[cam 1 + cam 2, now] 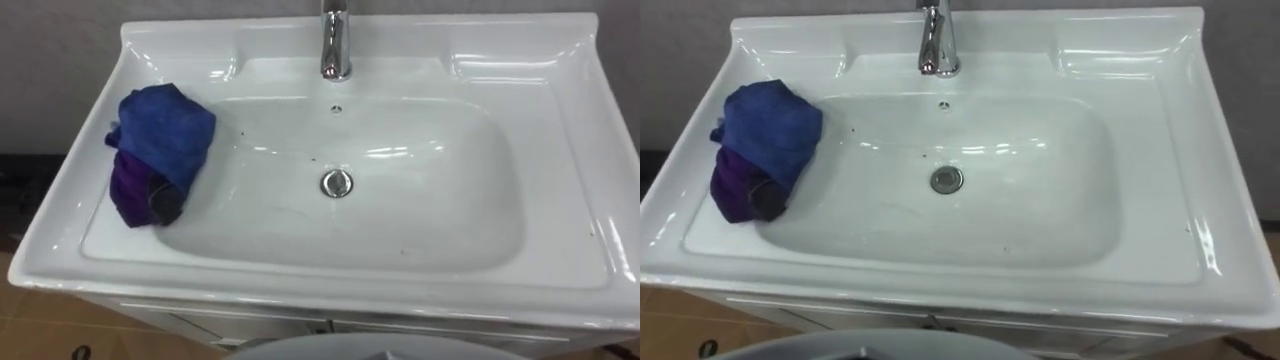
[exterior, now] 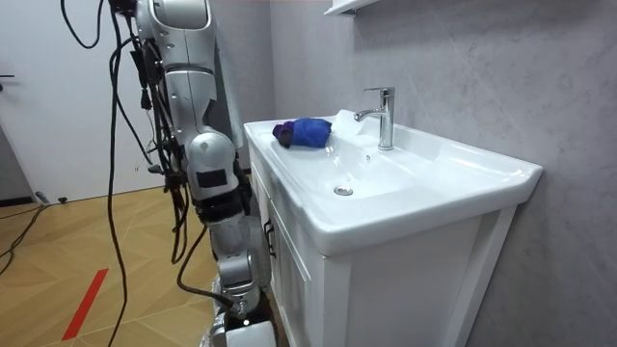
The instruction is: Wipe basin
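Grey plastered wall point(image 2: 482, 67) rises behind a white basin point(image 1: 560, 120) that sits on a white cabinet point(image 2: 405, 280); wooden floor point(image 2: 77, 251) with a red stripe point(image 2: 87, 304) spreads out on the room view's left; a white shelf point(image 2: 347, 6) juts from the wall above the basin's back edge.

At the middle of the back edge stands a chrome faucet point(image 1: 336, 40), upright, its spout reaching forward over the bowl; just in front of its foot is a small overflow hole point(image 1: 336, 109); near the middle of the bowl's bottom lies the round metal drain point(image 1: 337, 183); a few small dark specks dot the bowl's bottom around it.

On the basin's left edge, nearer the back-left corner than the front-left one, lies a crumpled blue cloth point(image 1: 165, 130); it droops over the edge onto the bowl's left slope; touching it and partly under it, toward the front, is a purple cloth point(image 1: 128, 190); at the front end of the bundle there is a dark grey patch, and I cannot tell what it is.

The robot stands upright at the basin's front edge, close against the cabinet, on the room view's left; how far open either hand is, and whether it has hold of anything, I cannot tell.
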`<state>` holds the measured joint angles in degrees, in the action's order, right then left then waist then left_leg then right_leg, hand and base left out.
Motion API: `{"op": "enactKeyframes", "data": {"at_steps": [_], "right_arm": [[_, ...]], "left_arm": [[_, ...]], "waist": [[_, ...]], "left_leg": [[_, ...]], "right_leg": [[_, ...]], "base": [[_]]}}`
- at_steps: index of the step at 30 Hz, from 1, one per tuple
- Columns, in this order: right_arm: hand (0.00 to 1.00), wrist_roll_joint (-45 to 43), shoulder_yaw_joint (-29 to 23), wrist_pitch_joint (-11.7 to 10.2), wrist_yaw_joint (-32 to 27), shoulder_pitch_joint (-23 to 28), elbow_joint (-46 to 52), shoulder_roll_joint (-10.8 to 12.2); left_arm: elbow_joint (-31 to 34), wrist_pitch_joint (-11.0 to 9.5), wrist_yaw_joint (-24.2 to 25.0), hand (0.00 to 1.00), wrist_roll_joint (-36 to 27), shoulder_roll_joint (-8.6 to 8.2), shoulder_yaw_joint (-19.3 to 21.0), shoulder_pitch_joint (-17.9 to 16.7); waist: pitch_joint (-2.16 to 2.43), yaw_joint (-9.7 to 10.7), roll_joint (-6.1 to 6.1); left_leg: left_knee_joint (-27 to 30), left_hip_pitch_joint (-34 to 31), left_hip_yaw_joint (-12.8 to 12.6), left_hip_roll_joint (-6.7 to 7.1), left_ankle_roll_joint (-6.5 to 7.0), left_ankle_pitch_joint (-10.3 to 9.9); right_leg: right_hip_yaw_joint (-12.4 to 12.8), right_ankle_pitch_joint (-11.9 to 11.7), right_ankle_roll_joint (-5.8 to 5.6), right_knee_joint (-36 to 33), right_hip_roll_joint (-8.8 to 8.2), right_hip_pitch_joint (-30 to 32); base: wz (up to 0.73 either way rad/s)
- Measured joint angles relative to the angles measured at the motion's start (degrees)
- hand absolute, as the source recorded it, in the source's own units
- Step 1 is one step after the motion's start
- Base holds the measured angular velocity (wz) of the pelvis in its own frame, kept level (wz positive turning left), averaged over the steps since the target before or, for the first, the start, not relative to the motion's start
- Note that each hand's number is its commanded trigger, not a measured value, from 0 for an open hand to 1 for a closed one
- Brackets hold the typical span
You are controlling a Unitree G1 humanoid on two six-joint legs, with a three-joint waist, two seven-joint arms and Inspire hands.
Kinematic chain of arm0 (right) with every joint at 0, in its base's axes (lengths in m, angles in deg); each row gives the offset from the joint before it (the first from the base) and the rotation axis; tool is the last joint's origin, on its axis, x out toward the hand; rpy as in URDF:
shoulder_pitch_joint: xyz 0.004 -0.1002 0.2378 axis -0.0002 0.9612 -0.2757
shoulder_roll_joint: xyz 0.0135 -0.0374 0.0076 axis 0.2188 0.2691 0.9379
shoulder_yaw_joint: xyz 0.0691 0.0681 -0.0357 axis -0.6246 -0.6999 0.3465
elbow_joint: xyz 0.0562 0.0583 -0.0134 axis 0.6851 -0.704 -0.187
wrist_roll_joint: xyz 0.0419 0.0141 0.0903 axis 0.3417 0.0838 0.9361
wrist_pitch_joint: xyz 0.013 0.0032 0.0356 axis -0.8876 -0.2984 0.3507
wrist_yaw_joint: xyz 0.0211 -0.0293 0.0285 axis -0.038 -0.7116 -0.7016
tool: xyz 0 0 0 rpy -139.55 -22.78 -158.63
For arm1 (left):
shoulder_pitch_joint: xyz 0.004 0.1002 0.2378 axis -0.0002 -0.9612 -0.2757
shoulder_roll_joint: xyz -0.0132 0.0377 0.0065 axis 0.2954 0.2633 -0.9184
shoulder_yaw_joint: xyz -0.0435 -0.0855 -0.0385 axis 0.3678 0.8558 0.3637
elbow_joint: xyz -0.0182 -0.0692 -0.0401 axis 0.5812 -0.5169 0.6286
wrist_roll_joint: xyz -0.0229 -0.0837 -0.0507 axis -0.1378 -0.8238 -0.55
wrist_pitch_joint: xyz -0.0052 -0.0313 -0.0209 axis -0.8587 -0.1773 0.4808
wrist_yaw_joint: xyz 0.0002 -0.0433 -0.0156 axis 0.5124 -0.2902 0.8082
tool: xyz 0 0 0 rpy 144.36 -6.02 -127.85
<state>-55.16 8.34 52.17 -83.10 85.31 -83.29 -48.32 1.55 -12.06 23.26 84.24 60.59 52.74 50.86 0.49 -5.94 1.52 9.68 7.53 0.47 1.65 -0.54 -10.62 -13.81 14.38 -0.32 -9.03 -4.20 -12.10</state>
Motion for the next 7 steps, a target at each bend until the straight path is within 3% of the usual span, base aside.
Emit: {"op": "enactKeyframes", "data": {"at_steps": [4,7], "right_arm": [[0.0,-1.7,0.6,1.5,0.6,-0.2,-0.1,1.2],[0.0,-3.4,0.6,2.1,1.0,-0.1,0.2,1.5]], "left_arm": [[-0.1,1.2,5.6,0.0,0.0,-0.94,-2.2,1.9],[-0.1,2.3,10.1,0.0,0.0,-1.66,-3.3,3.2]], "waist": [[-0.08,0.7,-1.05],[-0.2,1.2,-1.25]], "left_leg": [[0.1,0.0,-0.7,-0.13,0.01,0.0],[0.1,0.0,-2.6,-0.36,0.38,-0.3]], "right_leg": [[1.1,0.0,-0.01,0.1,0.19,0.2],[1.8,0.0,-0.01,0.2,0.23,0.4]], "base": [[-0.06],[-0.13]]}}
